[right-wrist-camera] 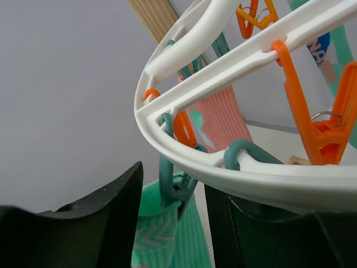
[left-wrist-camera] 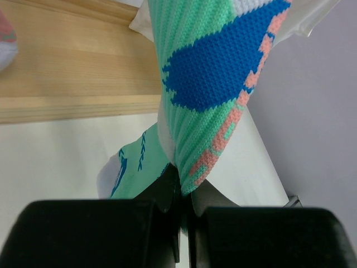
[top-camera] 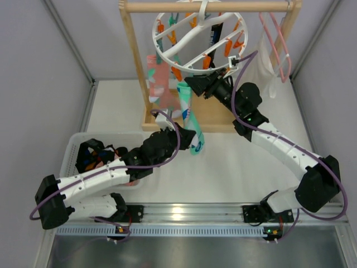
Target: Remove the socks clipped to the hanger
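The white ring hanger [top-camera: 196, 34] hangs from the rack's top bar with orange and teal clips. A pink sock [top-camera: 158, 84] and a teal-mint sock [top-camera: 186, 109] dangle from its near-left rim. My left gripper [top-camera: 190, 139] is shut on the lower end of the teal-mint sock [left-wrist-camera: 212, 72], its fingertips [left-wrist-camera: 167, 187] pinching the fabric above the wooden base. My right gripper [top-camera: 193, 85] sits at the ring's near edge. It stands open, its fingers [right-wrist-camera: 100, 223] on either side of the teal clip [right-wrist-camera: 170, 187] that holds the sock's cuff [right-wrist-camera: 159, 234], below the ring [right-wrist-camera: 223, 162].
The wooden rack frame [top-camera: 133, 53] stands on a flat wooden base [left-wrist-camera: 72, 67]. A pink wire hanger [top-camera: 279, 39] and a white cloth [top-camera: 268, 70] hang at the right. A translucent bin [top-camera: 74, 146] at the left holds dark socks [top-camera: 92, 156].
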{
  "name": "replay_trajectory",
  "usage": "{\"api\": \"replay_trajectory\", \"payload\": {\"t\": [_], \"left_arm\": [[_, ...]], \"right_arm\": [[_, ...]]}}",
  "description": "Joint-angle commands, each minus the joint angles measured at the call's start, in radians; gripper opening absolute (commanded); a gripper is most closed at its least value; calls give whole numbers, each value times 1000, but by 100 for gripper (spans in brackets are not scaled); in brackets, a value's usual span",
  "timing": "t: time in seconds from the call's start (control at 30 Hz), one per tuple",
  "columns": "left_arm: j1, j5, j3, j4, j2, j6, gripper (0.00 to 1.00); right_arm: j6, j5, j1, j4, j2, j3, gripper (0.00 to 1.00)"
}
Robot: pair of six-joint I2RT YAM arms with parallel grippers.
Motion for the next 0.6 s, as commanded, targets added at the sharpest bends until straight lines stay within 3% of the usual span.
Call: {"api": "replay_trajectory", "payload": {"t": [0.0,0.07,0.33,0.37,0.57], "left_arm": [[1,27,37,6,-5,-15,0],[1,29,34,4,-6,-15,0],[1,39,31,4,-3,-16,0],[1,41,31,6,-5,-16,0],[1,33,16,6,-11,-18,0]], "right_arm": [[-3,-33,-14,90,13,45,45],[0,-36,-15,92,17,50,33],[9,-31,-14,87,19,59,14],[10,-31,-14,89,20,62,5],[25,-25,-15,86,13,67,0]]}}
